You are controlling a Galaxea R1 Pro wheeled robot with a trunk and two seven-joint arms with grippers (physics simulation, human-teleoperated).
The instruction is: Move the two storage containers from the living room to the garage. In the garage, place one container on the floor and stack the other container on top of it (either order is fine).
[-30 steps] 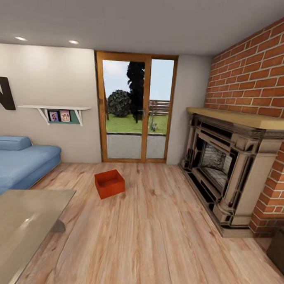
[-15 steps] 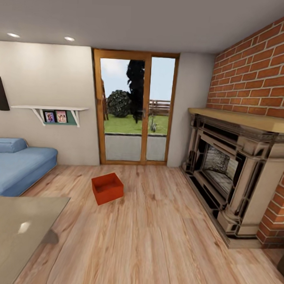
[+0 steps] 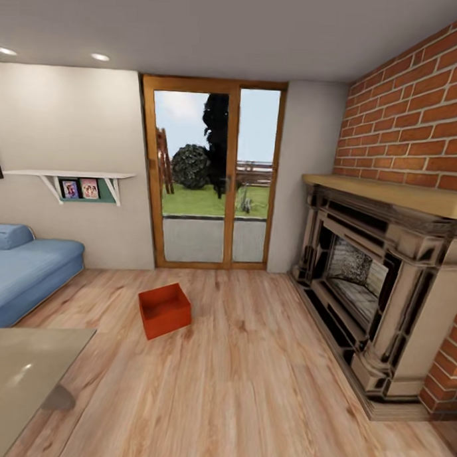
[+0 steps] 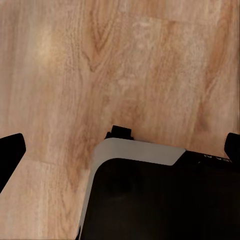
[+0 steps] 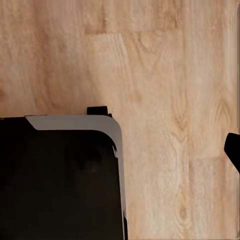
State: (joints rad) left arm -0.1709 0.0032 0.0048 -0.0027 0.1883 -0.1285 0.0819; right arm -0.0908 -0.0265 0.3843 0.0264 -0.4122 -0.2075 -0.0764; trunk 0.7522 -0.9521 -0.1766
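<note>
We face living room: light wood plank floor (image 3: 248, 389), brick wall (image 3: 412, 123) with fireplace (image 3: 379, 288) at right, glass door (image 3: 210, 181) ahead, blue sofa (image 3: 27, 273) and glass coffee table (image 3: 16, 372) at left. One red-orange storage container (image 3: 164, 310) sits open-top on planks, between sofa and fireplace, near door. Our left gripper (image 4: 120, 150) fingertips spread wide over planks, above dark robot base (image 4: 160, 200); right gripper (image 5: 235, 150) shows one fingertip, spread unclear.
</note>
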